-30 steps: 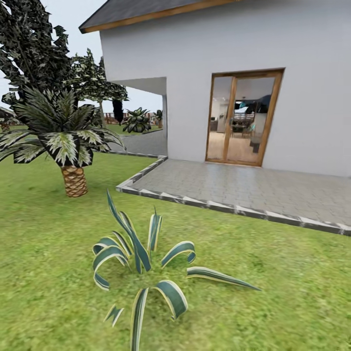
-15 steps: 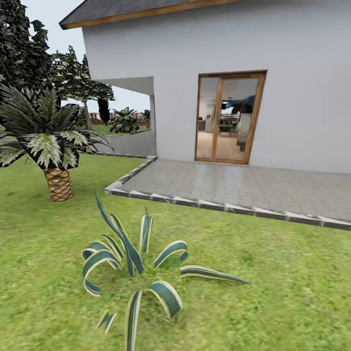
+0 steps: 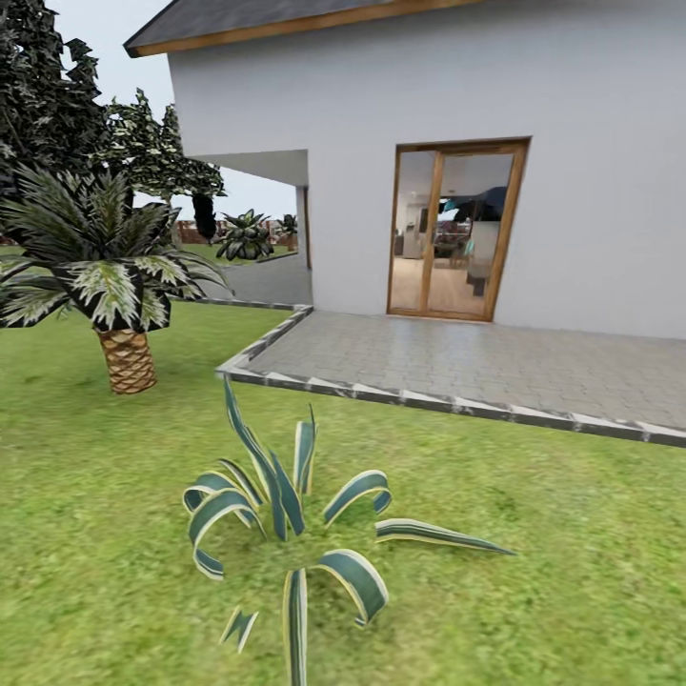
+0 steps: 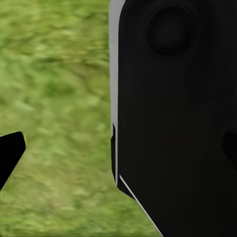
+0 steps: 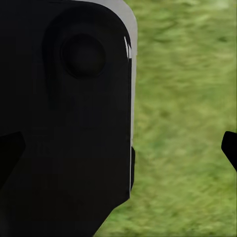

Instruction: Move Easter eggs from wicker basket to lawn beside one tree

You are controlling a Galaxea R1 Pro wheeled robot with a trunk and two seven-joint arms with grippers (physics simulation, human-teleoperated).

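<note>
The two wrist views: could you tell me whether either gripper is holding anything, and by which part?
It cannot be told: dark robot body blocks both views, with only lawn beside it.

White house wall (image 3: 572,114), glazed door (image 3: 457,231), paved patio (image 3: 495,367).

Flat, even daylight falls shadowless across the lawn (image 3: 534,534) and white house wall (image 3: 591,114), while both wrist views render grass softly blurred.
</note>
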